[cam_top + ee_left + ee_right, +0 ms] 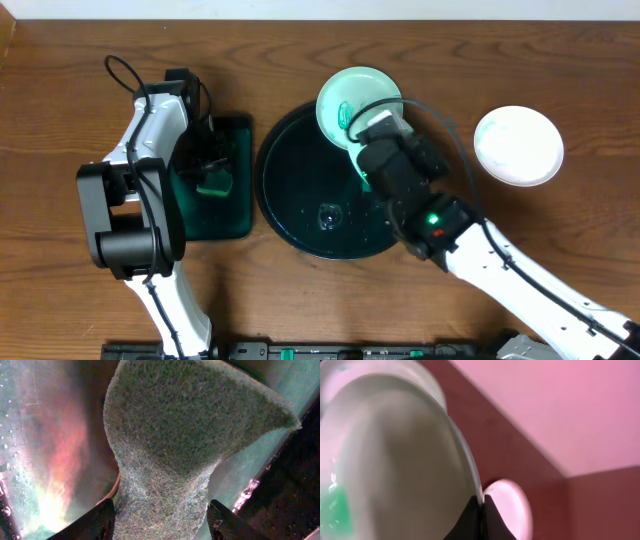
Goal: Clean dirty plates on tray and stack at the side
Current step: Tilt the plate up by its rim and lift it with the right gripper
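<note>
My right gripper (366,128) is shut on the near rim of a pale-aqua plate (352,100) with a teal-green smear and holds it tilted over the far edge of the round black tray (290,205). In the right wrist view the fingers (481,502) pinch that plate's (395,455) edge. A clean-looking white plate (518,146) lies on the table to the right and also shows in the right wrist view (512,507). My left gripper (212,165) is part open around the green sponge (190,425) over the green tray. A third plate, pale aqua with a green smear, lies at the far edge of the black tray.
The rectangular dark green tray (235,215) lies left of the black tray, under my left arm. The black tray has a small wet glint (328,214) near its middle. Bare wooden table (560,230) lies around the white plate.
</note>
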Controlling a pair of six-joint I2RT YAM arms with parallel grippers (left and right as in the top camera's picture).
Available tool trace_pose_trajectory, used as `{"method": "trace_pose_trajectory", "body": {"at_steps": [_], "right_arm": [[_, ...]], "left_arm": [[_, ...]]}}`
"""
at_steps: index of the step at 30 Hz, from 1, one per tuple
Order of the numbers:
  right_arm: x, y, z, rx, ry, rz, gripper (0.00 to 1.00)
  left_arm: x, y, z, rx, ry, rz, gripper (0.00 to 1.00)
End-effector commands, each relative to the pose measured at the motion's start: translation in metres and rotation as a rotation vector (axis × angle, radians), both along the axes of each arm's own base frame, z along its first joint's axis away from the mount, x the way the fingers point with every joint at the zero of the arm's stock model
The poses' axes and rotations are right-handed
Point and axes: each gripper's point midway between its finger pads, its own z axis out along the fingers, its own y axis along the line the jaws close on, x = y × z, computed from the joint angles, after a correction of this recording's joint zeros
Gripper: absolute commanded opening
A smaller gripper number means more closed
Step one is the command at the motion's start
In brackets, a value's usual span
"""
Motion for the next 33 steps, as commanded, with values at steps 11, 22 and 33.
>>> {"method": "trace_pose_trajectory", "body": {"at_steps": [11, 22, 33], "right_arm": [[-0.018, 0.008, 0.068, -0.642, -0.118, 0.050, 0.01], [-0.030, 0.021, 0.079, -0.744, -0.131, 0.073, 0.01], [-0.036, 0.030, 0.080, -0.733, -0.148, 0.085, 0.01]], "left_arm": [[-0.003, 0.001, 0.002, 0.005, 0.006, 0.005, 0.60], [-0.003, 0.001, 0.002, 0.005, 0.006, 0.005, 0.60], [-0.003, 0.001, 0.002, 0.005, 0.006, 0.005, 0.60]]}}
